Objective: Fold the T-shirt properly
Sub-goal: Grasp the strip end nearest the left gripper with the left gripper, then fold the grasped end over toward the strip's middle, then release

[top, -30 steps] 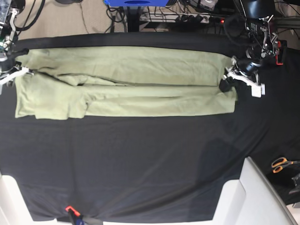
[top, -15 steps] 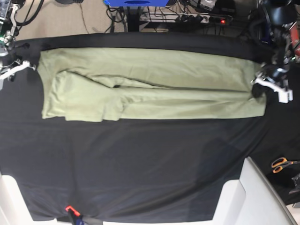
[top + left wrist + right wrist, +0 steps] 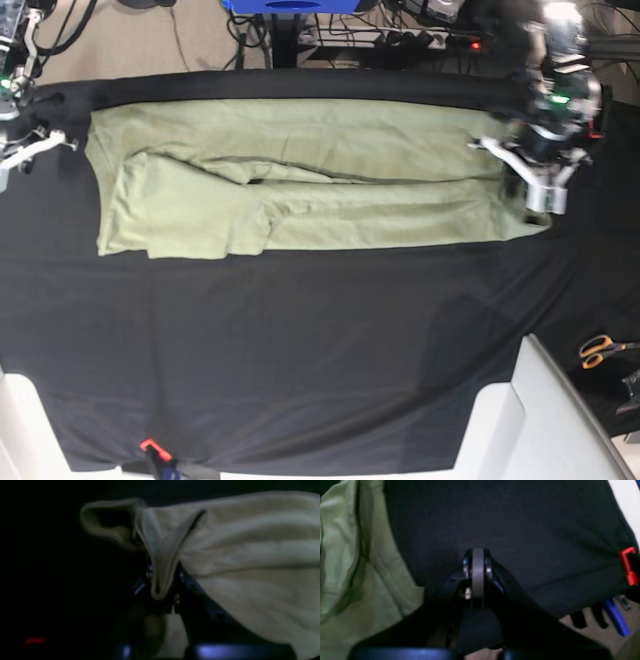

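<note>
The pale green T-shirt point(image 3: 330, 190) lies folded into a long strip across the far half of the black tablecloth point(image 3: 300, 340). At its right end my left gripper point(image 3: 538, 195) is shut on the cloth. In the left wrist view a narrow fold of T-shirt point(image 3: 250, 555) is pinched between the jaws of that left gripper point(image 3: 162, 587). My right gripper point(image 3: 60, 141) sits just left of the T-shirt's sleeve end, apart from it. In the right wrist view the right gripper point(image 3: 477, 570) is shut on nothing over bare black cloth, with the T-shirt point(image 3: 345, 555) off to its left.
Orange-handled scissors point(image 3: 600, 350) lie at the right edge. White boards point(image 3: 540, 420) stand at the near corners. A red clamp point(image 3: 150, 446) grips the cloth's near edge, and another red clamp point(image 3: 628, 565) shows by the right gripper. Cables and a power strip lie beyond the far edge.
The left gripper dragged the T-shirt rightward, then came back left with the end still held. The right gripper stayed put, so the sleeve end now lies apart from it.
</note>
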